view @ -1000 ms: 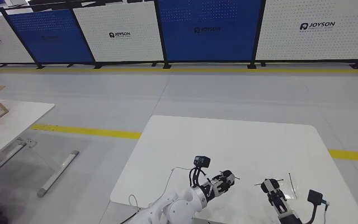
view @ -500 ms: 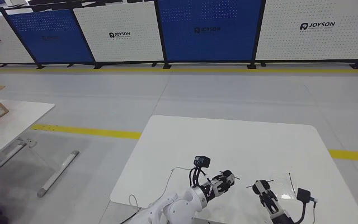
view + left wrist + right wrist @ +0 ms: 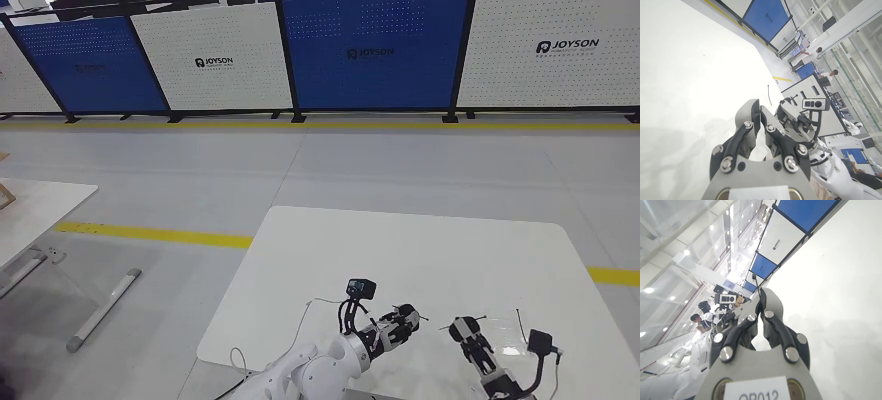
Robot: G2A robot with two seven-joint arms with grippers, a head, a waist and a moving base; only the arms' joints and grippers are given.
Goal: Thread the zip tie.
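— Where's the zip tie [image 3: 756, 285]?
— Pinched in the right gripper [image 3: 759, 298], head poking out, at the top view's lower right.
— And the left gripper [image 3: 760, 109]?
— Lower centre, pressed together on a thin black strip [image 3: 755, 113].

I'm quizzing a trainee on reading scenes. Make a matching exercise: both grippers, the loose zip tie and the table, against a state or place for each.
1 left gripper
2 right gripper
3 loose zip tie
4 table

a white, rounded corners
b lying flat on the table, untouched
c shut on a second zip tie, its head past the tips
d shut, a tie head showing toward the right gripper

Pairs: 1-d, 2-c, 3-b, 4-a
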